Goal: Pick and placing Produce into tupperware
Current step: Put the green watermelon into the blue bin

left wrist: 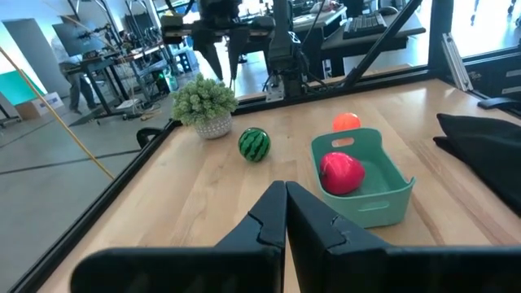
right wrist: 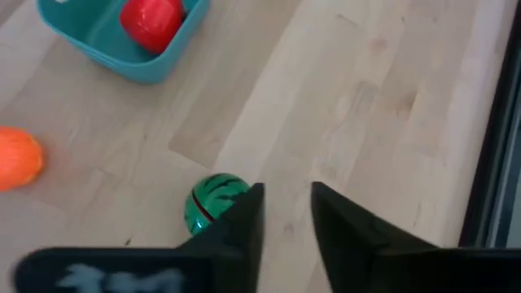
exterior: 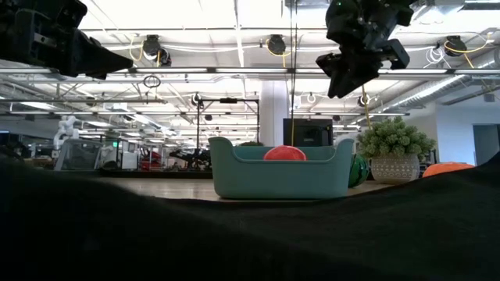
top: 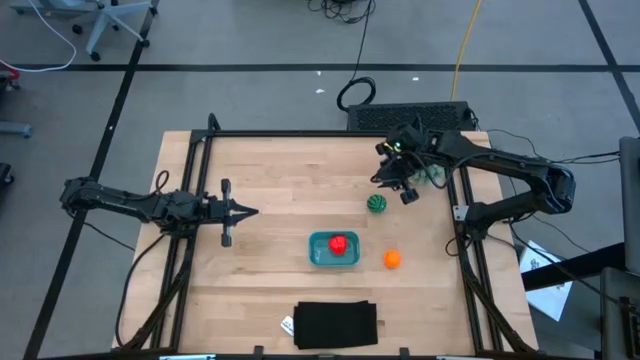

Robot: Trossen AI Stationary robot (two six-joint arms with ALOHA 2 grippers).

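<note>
On the wooden table (top: 270,180) the red piece (top: 340,243) already sits in the tupperware (top: 333,249), so the right gripper (top: 392,180), jaws narrowly apart and empty, hangs over the green ball (top: 377,203), while the orange ball (top: 392,258) waits nearby and the left gripper (top: 243,211) idles pinched together.

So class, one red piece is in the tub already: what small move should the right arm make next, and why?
Probably lower the right gripper onto the striped green ball. Its fingers are open, it hangs just above and beside that ball, and the teal tub holds only the red piece. The orange ball also waits.
</note>
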